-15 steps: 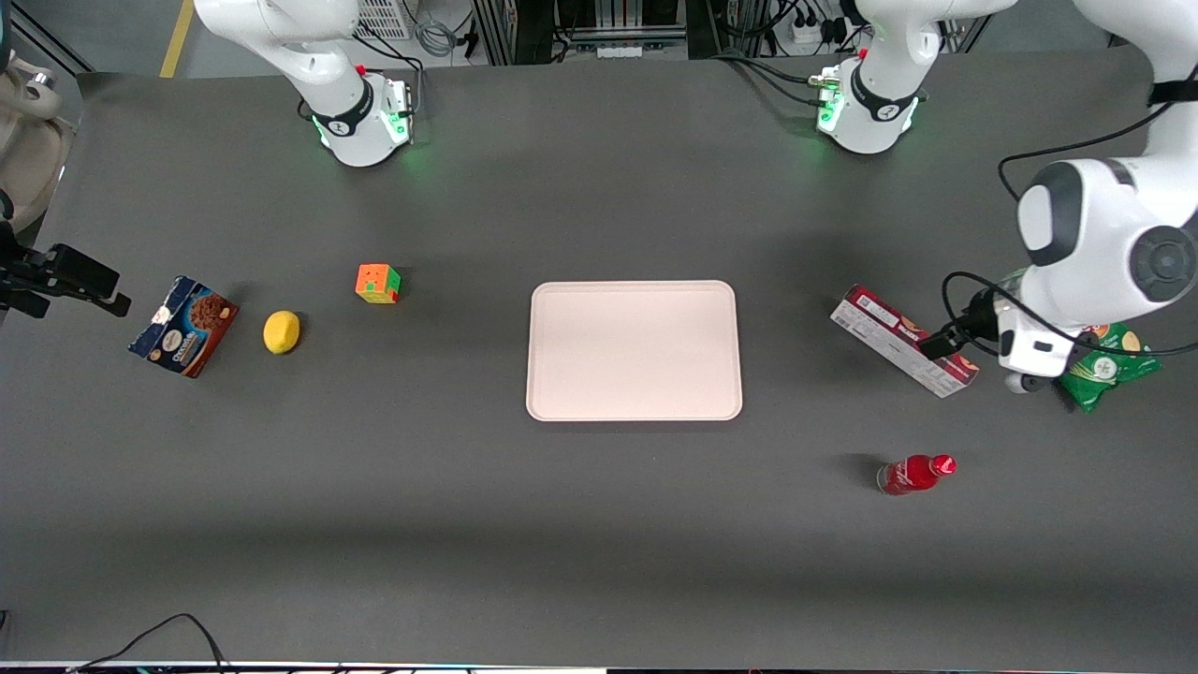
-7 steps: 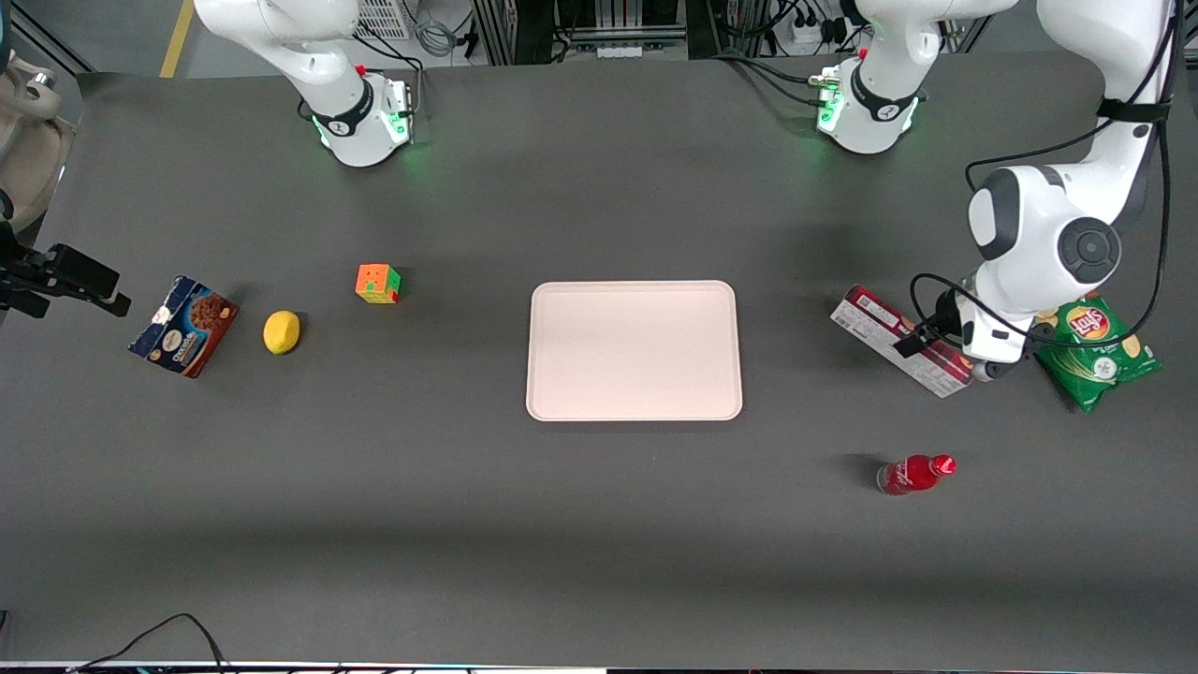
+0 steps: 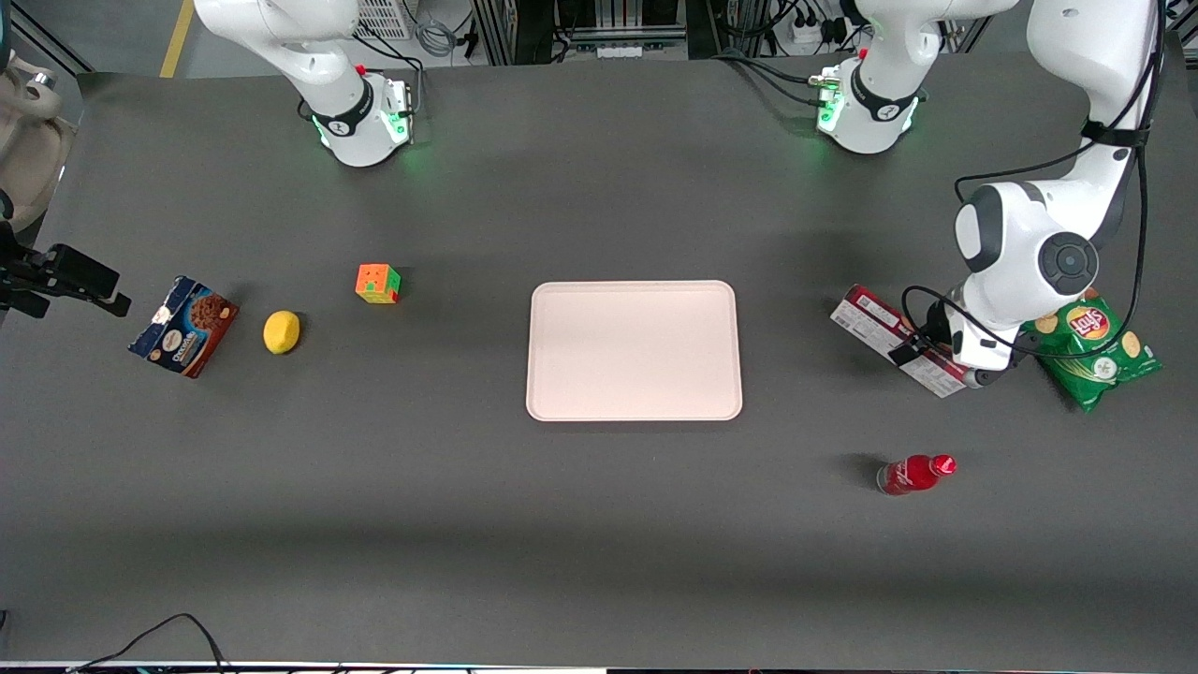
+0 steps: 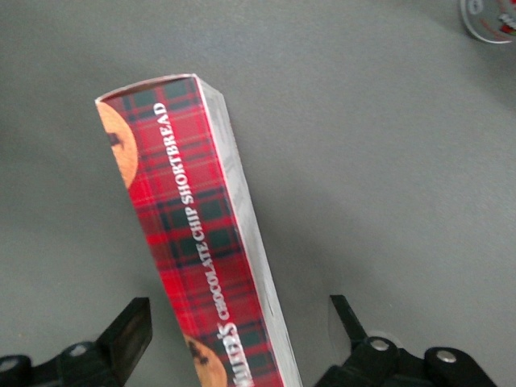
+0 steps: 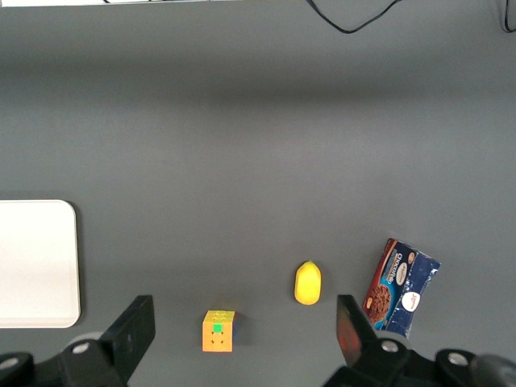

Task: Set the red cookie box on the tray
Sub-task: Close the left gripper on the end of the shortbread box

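Note:
The red cookie box (image 3: 869,320) lies on the table toward the working arm's end, apart from the tray. In the left wrist view it is a long red tartan box (image 4: 189,218) with a white-grey side panel. My left gripper (image 3: 925,352) is over about the middle of the box. It is open, with one finger (image 4: 129,334) on each long side of the box and a gap between each finger and the box (image 4: 238,339). The pale pink tray (image 3: 635,350) lies flat in the middle of the table with nothing on it.
A green chips bag (image 3: 1097,352) lies beside the gripper. A small red bottle (image 3: 915,474) lies nearer the front camera. A colour cube (image 3: 377,283), a lemon (image 3: 281,331) and a blue-and-brown cookie box (image 3: 184,325) lie toward the parked arm's end.
My left arm has mainly brought the gripper down over the middle of the red cookie box. The box has not moved.

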You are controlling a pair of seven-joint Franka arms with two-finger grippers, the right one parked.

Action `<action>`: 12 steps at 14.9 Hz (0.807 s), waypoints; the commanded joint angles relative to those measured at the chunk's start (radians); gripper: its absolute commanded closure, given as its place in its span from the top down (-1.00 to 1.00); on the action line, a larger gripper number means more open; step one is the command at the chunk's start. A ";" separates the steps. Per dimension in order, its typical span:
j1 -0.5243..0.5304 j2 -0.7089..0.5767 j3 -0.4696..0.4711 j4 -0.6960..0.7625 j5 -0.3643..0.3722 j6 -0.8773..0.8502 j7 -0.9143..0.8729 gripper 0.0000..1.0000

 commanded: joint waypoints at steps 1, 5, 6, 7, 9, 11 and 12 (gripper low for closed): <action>-0.023 0.012 0.026 -0.014 -0.007 0.037 -0.004 0.84; -0.029 0.011 0.026 -0.020 -0.007 0.025 -0.006 0.19; -0.030 0.011 0.026 -0.019 -0.007 0.024 -0.006 0.00; -0.033 0.011 0.026 -0.019 -0.007 0.022 -0.004 -0.17; -0.041 0.009 0.026 -0.015 -0.007 0.010 -0.003 -0.37; -0.044 0.008 0.026 -0.009 -0.005 0.004 -0.001 -0.53; -0.044 0.000 0.026 -0.006 -0.003 -0.007 0.000 -0.60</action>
